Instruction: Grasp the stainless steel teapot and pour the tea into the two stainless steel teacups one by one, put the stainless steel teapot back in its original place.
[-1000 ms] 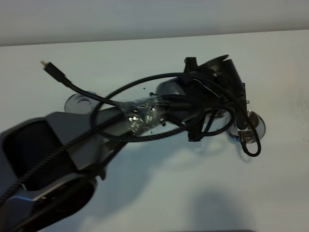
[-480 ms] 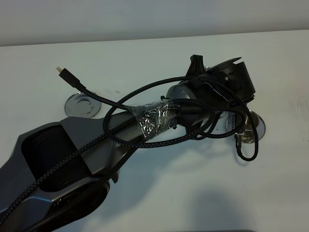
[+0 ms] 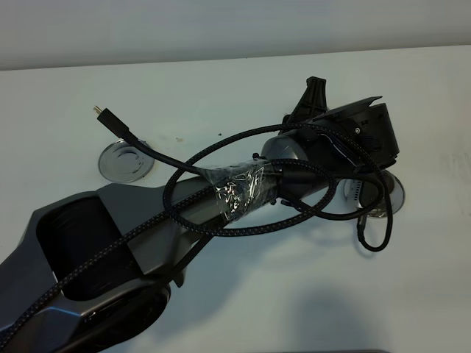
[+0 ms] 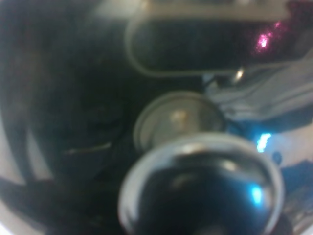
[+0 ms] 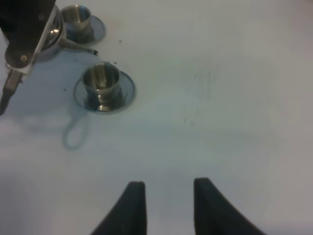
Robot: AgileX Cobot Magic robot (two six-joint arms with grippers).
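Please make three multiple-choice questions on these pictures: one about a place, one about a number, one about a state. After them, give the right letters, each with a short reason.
1. Where is the round steel coaster in the high view?
A) at the right edge
B) hidden beneath the arm
C) in the open on the left part of the table

2. How many teacups does the right wrist view show?
A) one
B) two
C) three

3. What is the state of the stainless steel teapot?
A) standing on the coaster
B) held by the left gripper
C) lying on its side

Answers:
1 C: the coaster lies uncovered, with nothing on it.
2 B: a second teacup stands behind the first.
3 B: the teapot sits under the dark gripper, beside the cups and away from the coaster.
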